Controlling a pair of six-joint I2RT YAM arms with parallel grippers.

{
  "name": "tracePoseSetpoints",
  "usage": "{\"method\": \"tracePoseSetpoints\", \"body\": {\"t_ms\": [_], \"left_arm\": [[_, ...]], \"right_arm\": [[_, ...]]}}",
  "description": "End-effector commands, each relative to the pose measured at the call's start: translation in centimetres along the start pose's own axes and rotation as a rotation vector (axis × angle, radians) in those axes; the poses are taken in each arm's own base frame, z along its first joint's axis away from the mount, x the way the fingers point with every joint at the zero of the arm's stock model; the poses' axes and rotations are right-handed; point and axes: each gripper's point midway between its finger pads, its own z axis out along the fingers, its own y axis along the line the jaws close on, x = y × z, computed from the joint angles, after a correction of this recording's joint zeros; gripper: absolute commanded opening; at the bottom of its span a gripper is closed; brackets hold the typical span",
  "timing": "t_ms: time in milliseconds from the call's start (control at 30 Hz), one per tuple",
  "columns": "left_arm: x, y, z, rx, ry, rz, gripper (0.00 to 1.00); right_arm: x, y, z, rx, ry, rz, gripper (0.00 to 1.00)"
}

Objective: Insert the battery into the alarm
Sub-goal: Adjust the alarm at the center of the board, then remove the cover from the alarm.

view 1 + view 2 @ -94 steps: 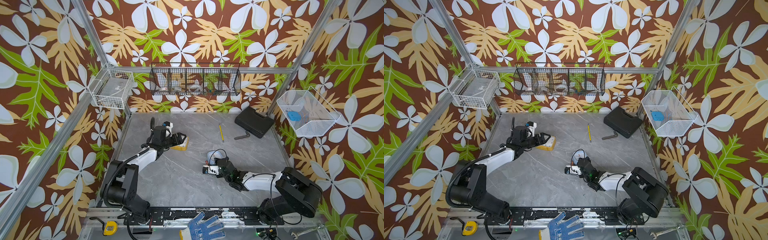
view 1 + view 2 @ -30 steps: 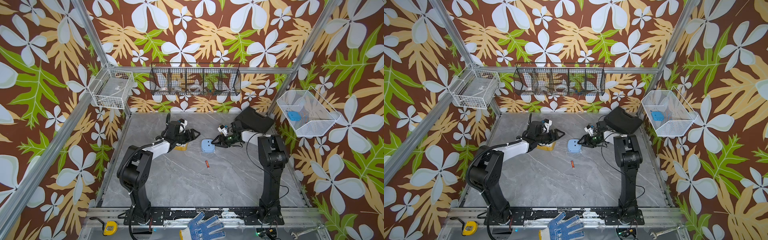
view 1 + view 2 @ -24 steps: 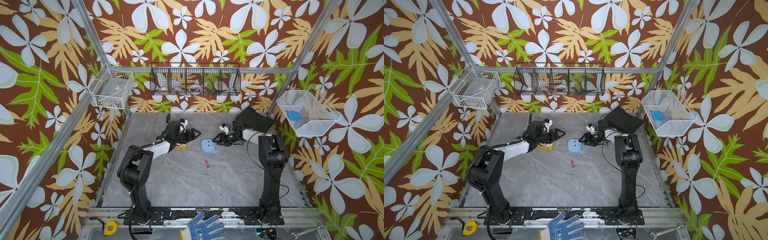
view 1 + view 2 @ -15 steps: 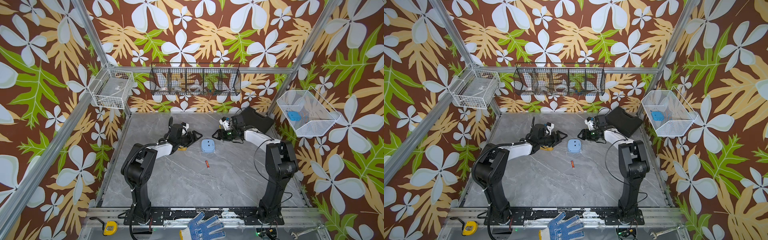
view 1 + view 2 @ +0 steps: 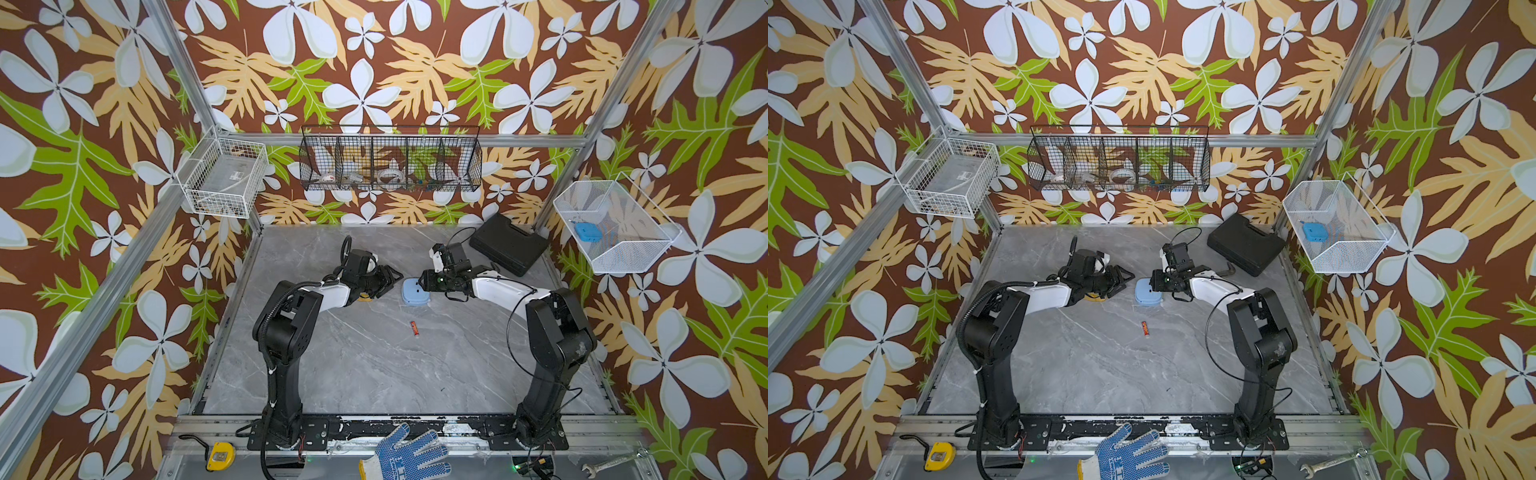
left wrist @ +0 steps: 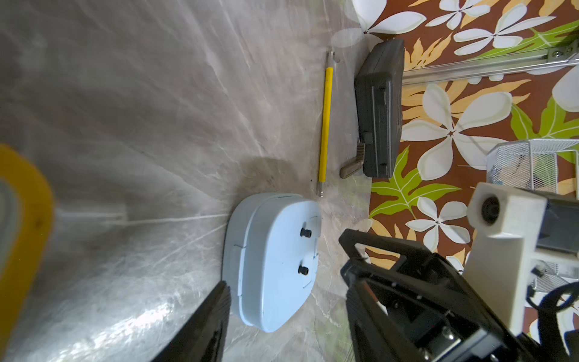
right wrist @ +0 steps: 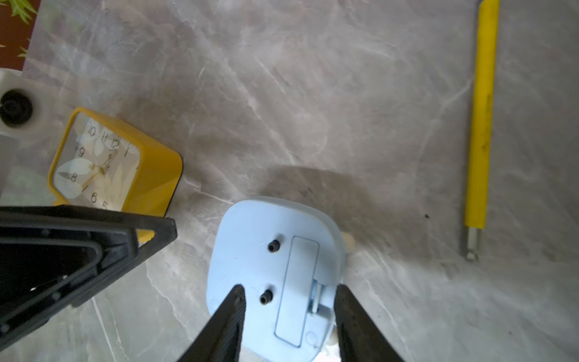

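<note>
**Alarm (image 5: 415,292) laid face down mid-desk (image 5: 374,374), toward the back edge; battery (image 5: 414,328) lying loose.**

The right gripper (image 7: 289,286) is poised over the alarm's end with its jaws parted. One jaw is seen on each side of the battery lid, and nothing is clamped. The left gripper (image 5: 392,279) is seen just beside the alarm's opposite side, jaws apart and empty, with a yellow clock (image 7: 116,166) partly hidden under it. The battery is seen apart from the alarm, nearer the front edge.
</note>
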Motion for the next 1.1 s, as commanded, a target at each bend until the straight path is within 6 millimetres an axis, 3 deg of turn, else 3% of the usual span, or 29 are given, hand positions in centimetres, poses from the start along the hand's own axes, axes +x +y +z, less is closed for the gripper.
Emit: {"method": "tracePoseSetpoints", "body": {"t_ms": [0, 233, 800, 1067], "left_arm": [[0.3, -0.4, 0.3, 0.012, 0.015, -0.011, 0.61], [1.5, -0.7, 1.4, 0.027, 0.067, -0.019, 0.59], [2.9, -0.5, 1.8, 0.028, 0.108, -0.046, 0.55], [3.3, -0.7, 2.2, 0.04, 0.13, -0.052, 0.49]], "right_arm": [[-0.5, -0.4, 0.2, 0.03, -0.022, 0.016, 0.48], [0.3, -0.3, 0.9, 0.013, 0.008, 0.02, 0.42], [2.0, -0.1, 2.1, -0.017, 0.058, 0.018, 0.35], [1.5, 0.2, 2.0, -0.013, 0.056, -0.01, 0.35]]}}
